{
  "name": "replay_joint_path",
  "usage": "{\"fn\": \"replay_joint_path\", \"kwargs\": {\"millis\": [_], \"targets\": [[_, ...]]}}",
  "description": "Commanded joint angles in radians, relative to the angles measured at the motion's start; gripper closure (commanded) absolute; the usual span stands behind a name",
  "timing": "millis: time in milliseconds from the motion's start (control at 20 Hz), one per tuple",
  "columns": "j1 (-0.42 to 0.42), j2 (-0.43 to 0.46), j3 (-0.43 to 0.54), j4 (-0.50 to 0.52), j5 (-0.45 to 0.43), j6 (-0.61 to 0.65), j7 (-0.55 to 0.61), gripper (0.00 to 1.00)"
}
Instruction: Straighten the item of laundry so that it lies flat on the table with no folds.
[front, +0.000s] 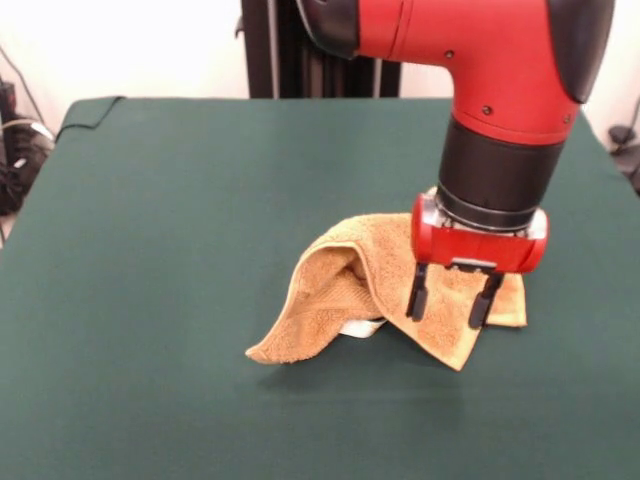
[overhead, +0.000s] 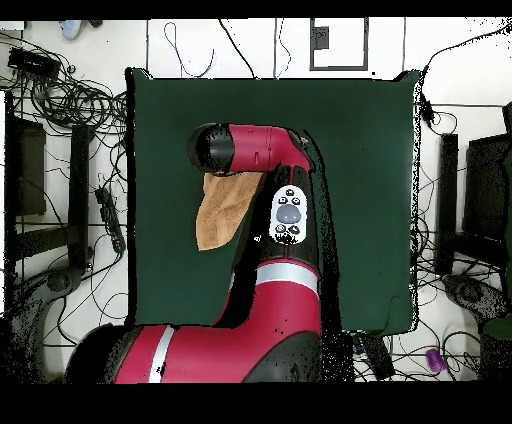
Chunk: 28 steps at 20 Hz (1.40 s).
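The orange-tan towel lies crumpled on the dark green table, right of centre in the front view. Its left part is folded over into a raised hump, and a bit of white tag shows under the fold. My gripper hangs just above the towel's right part, with its two black fingers apart and nothing between them. In the overhead view the towel shows as a long tan shape beside the red arm, which hides the gripper and part of the towel.
Cables and equipment lie on the floor round the table. The robot's black pedestal stands at the table's far edge. A corner of the green cloth hangs folded at the far left.
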Motion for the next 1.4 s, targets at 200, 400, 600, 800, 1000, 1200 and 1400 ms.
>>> {"fn": "replay_joint_path", "kwargs": {"millis": [200, 400, 600, 800, 1000, 1200, 1400], "targets": [[0.041, -0.016, 0.033, 0.006, 0.066, 0.034, 0.238, 0.0], [0.033, 0.016, 0.038, -0.006, 0.065, -0.004, 0.226, 0.0], [0.027, 0.037, 0.042, -0.015, 0.061, -0.024, 0.22, 0.0], [0.025, 0.044, 0.041, -0.011, 0.054, -0.042, 0.218, 0.0], [0.021, 0.043, 0.043, -0.002, 0.048, -0.057, 0.209, 0.0], [0.019, 0.042, 0.045, 0.003, 0.046, -0.065, 0.2, 0.0], [0.016, 0.054, 0.05, 0.016, 0.043, -0.101, 0.196, 0.0]]}}
